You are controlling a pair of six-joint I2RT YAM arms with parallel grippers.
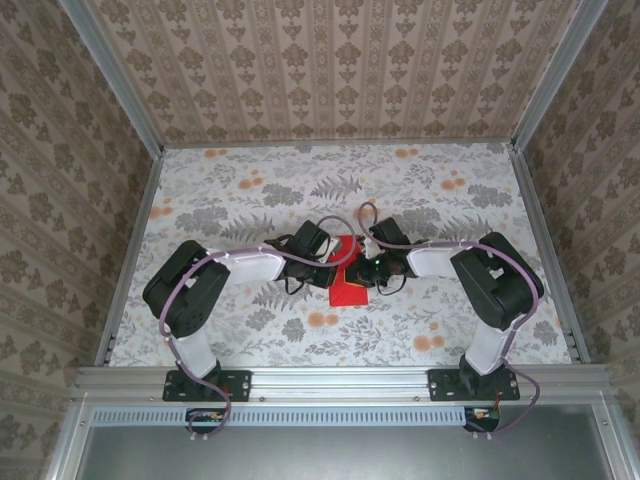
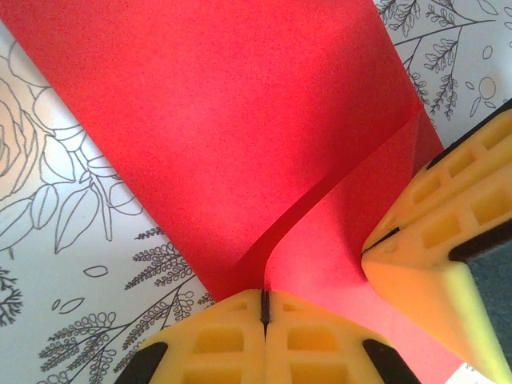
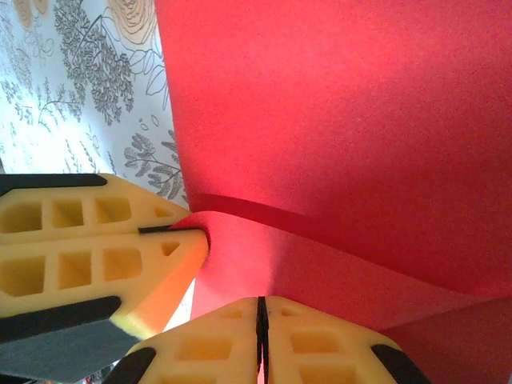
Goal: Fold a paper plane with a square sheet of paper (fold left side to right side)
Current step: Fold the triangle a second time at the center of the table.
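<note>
The left end effector (image 2: 262, 300) is pinched tight on the square sheet of paper (image 1: 349, 290), and the right end effector (image 3: 260, 306) is slightly open. Sheet sits dead centre of the top view on the table (image 1: 250, 195), one layer curling up.

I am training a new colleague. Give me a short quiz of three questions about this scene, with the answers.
1. True or false: the square sheet of paper lies completely flat on the table.
2. The left hand and the right hand are: A) both open, B) both shut, C) one open.
3. What colour are the fingers?
Key: 1 false, one layer is lifted; 2 C; 3 yellow.
</note>
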